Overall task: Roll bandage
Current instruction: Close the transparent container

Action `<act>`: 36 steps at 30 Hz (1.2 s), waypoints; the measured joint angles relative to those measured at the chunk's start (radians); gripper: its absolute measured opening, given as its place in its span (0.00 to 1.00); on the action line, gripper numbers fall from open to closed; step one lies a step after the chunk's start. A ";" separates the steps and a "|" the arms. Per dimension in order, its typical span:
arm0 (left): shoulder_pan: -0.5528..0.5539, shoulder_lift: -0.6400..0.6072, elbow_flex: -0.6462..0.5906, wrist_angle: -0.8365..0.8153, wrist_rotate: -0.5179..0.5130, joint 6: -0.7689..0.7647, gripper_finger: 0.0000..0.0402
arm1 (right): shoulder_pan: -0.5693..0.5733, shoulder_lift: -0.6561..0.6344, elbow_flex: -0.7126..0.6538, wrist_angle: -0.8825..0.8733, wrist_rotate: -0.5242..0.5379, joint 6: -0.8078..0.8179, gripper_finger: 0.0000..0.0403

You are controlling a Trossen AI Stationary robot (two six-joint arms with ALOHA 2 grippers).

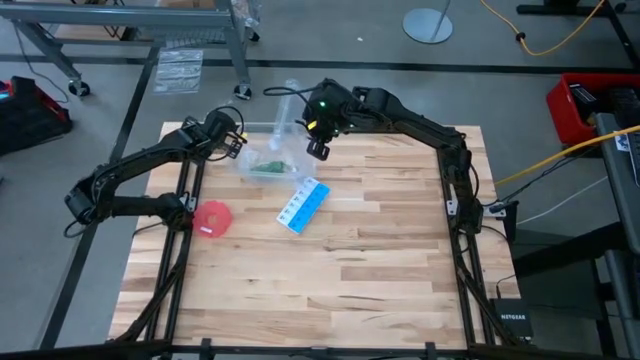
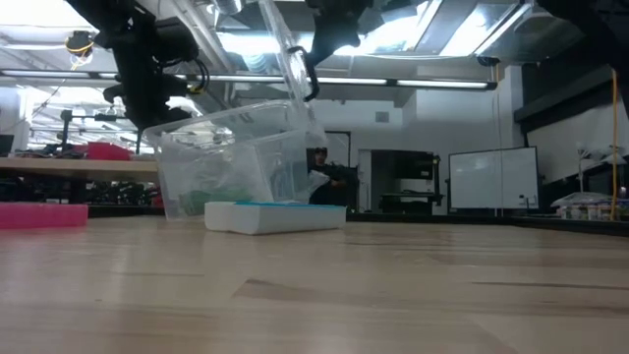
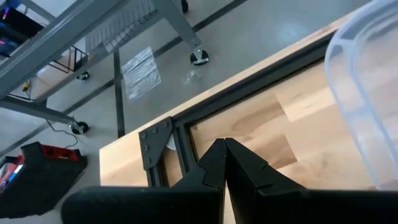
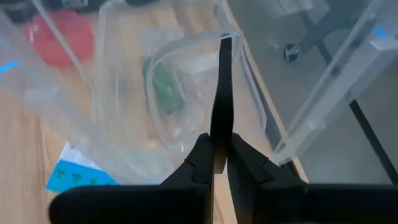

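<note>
While the high view shows the bandage [image 1: 270,164] lying inside a clear plastic container [image 1: 262,150] near the table's [image 1: 380,270] far edge, the right gripper [image 1: 318,146] hangs just beside it, pinching the container's clear lid [image 1: 284,110]. From the left wrist, the left gripper [image 3: 224,163] has its fingers pressed together, empty, over the table's far left corner. From the right wrist, the green bundle shows through the clear wall beyond the lid's pinched edge.

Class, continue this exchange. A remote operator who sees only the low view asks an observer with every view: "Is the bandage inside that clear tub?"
Observer: Yes. The high view shows the green bandage lying in the tub.
Operator: Which gripper holds the raised lid?
Observer: The right gripper, shut on the edge of the lid.
Operator: And the other one?
Observer: The left gripper is shut on nothing, beside the tub.
</note>
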 joint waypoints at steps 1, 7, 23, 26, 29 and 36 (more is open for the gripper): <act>0.000 0.000 0.000 0.004 -0.002 -0.002 0.00 | 0.000 0.000 0.000 0.013 0.000 0.000 0.07; 0.000 0.000 0.000 0.008 -0.003 -0.004 0.00 | 0.000 0.000 0.000 0.057 -0.002 0.000 0.07; 0.000 0.000 0.000 0.008 -0.003 0.002 0.00 | 0.002 0.000 0.000 0.134 -0.098 -0.001 0.07; 0.000 0.000 0.000 0.008 -0.003 0.002 0.00 | 0.003 0.000 0.000 0.133 -0.098 -0.001 0.07; -0.003 0.000 0.000 0.008 -0.003 0.002 0.00 | 0.003 0.009 0.001 0.137 -0.098 -0.001 0.07; -0.004 0.000 0.000 0.008 -0.003 0.003 0.00 | 0.003 0.077 0.000 0.135 -0.120 -0.001 0.07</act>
